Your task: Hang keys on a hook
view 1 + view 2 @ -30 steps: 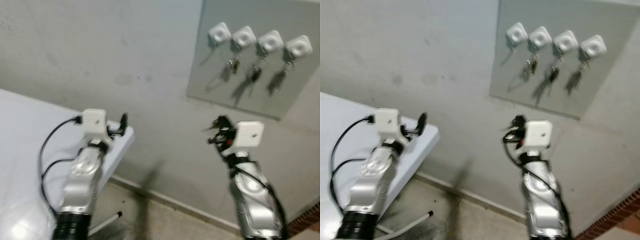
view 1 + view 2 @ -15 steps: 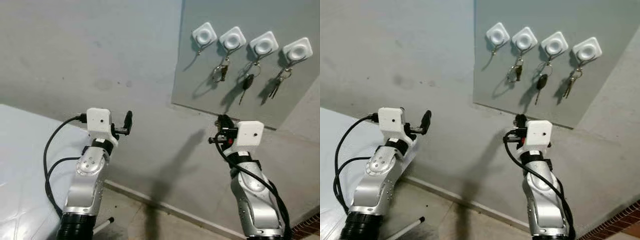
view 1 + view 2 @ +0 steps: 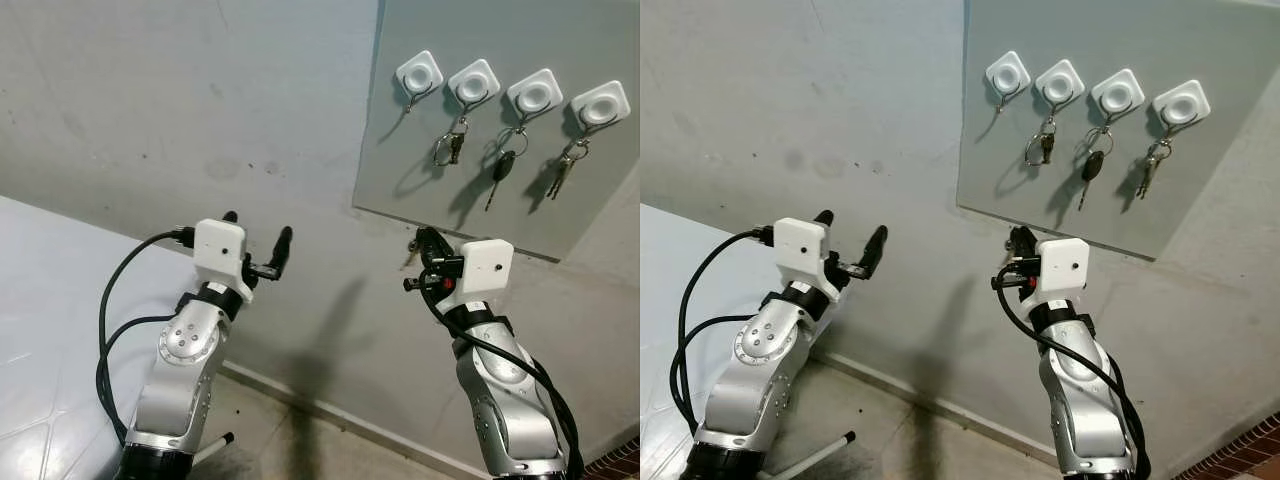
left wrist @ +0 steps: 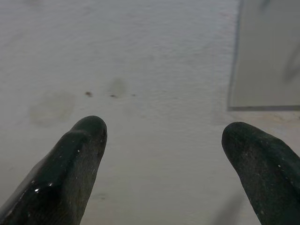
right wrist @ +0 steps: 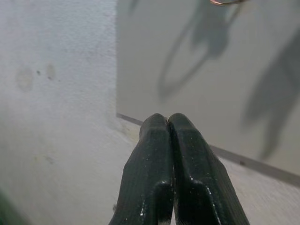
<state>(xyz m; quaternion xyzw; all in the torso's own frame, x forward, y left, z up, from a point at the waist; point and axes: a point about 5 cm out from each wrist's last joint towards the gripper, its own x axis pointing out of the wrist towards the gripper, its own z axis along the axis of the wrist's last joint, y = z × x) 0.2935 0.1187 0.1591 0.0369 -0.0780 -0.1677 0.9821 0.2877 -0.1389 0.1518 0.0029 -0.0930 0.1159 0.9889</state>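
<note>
four hooks [image 3: 508, 88] on grey panel [image 3: 1230, 180], three holding keys [image 3: 1092, 170], right claw [image 3: 420, 240] pressed together, holding a key, left claw [image 3: 257, 243] apart

Silver arms [image 3: 185, 350], white wrist boxes [image 3: 484, 269], black cables [image 3: 108, 330]

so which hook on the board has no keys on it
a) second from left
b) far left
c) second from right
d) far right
b: the far-left hook is bare, while keys hang from the second hook, a dark key from the third, and a bunch from the far-right one.
</note>
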